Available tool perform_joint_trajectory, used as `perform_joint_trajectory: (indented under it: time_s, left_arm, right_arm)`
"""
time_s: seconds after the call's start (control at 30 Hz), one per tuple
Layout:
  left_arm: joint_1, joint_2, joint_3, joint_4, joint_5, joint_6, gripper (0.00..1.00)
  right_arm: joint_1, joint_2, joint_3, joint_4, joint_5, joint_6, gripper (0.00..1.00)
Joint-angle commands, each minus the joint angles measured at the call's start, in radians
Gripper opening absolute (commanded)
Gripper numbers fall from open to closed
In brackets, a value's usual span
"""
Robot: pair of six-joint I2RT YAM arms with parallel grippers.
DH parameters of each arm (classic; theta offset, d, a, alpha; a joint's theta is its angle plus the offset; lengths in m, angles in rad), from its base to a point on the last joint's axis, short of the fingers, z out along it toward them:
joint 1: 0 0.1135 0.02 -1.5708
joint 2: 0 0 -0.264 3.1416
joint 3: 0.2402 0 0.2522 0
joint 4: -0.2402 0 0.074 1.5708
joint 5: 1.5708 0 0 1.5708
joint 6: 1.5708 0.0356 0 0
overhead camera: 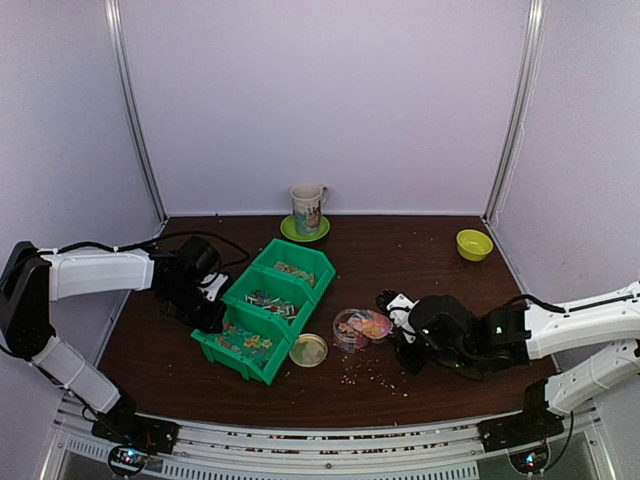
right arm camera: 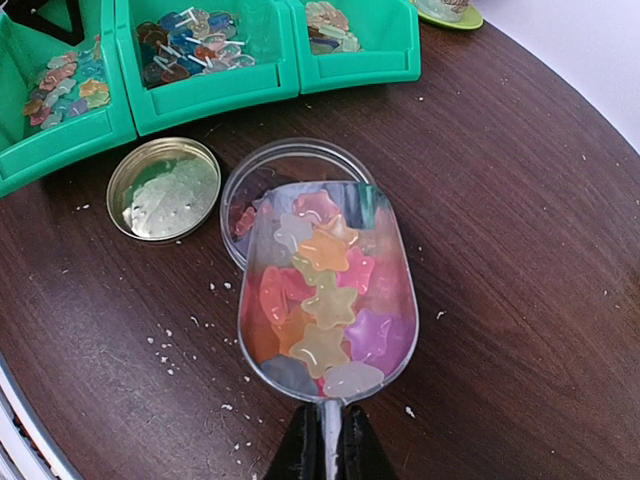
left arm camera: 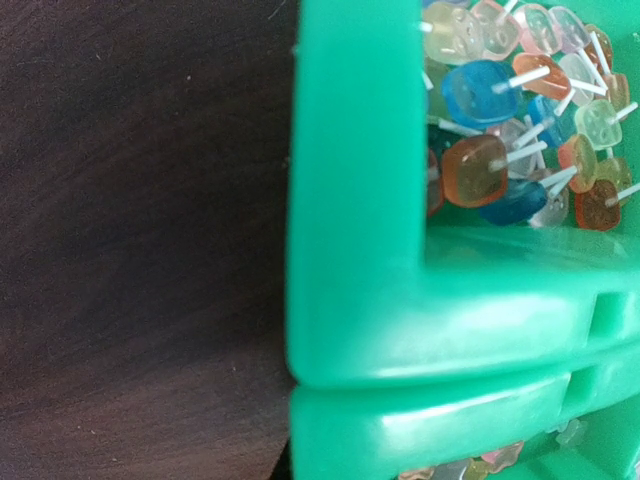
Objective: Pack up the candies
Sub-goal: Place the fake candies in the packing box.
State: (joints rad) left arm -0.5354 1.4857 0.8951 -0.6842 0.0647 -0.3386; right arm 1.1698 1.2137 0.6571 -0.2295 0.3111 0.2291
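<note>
My right gripper (right arm camera: 327, 442) is shut on the handle of a clear scoop (right arm camera: 325, 290) heaped with star-shaped candies (right arm camera: 322, 300) in orange, yellow, pink and purple. The scoop's tip hangs over the open clear jar (right arm camera: 262, 170), which holds a few candies. In the top view the right gripper (overhead camera: 400, 318) is just right of the jar (overhead camera: 350, 332). The round tan lid (right arm camera: 163, 188) lies left of the jar. My left gripper (overhead camera: 207, 292) is against the left side of the green bins (overhead camera: 262, 262). Its fingers do not show in the left wrist view.
Three joined green bins (right arm camera: 205, 95) hold more coloured candies (left arm camera: 500, 110); bin walls fill part of the left wrist view. A mug (overhead camera: 308, 207) on a green saucer stands at the back. A yellow-green bowl (overhead camera: 474, 244) sits back right. Crumbs (overhead camera: 365, 375) lie near the jar.
</note>
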Motion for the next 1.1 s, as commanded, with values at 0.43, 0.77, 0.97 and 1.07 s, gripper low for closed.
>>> perform_joint_trajectory:
  time_s: [0.43,0.77,0.97,1.07]
  left_arm:
    - [0.01,-0.041,0.063,0.098,0.015,-0.007,0.0]
    - [0.01,-0.044,0.063,0.099,0.018,-0.007,0.0]
    - [0.011,-0.046,0.062,0.098,0.016,-0.007,0.0]
    - [0.01,-0.044,0.064,0.098,0.015,-0.007,0.0]
  right_arm:
    - [-0.001,0.019,0.163,-0.267,-0.014,0.012,0.0]
    - [0.001,0.021,0.221,-0.364,-0.046,-0.001,0.0]
    - [0.007,0.024,0.246,-0.423,-0.061,-0.009,0.0]
    - [0.01,0.024,0.257,-0.451,-0.064,-0.013,0.0]
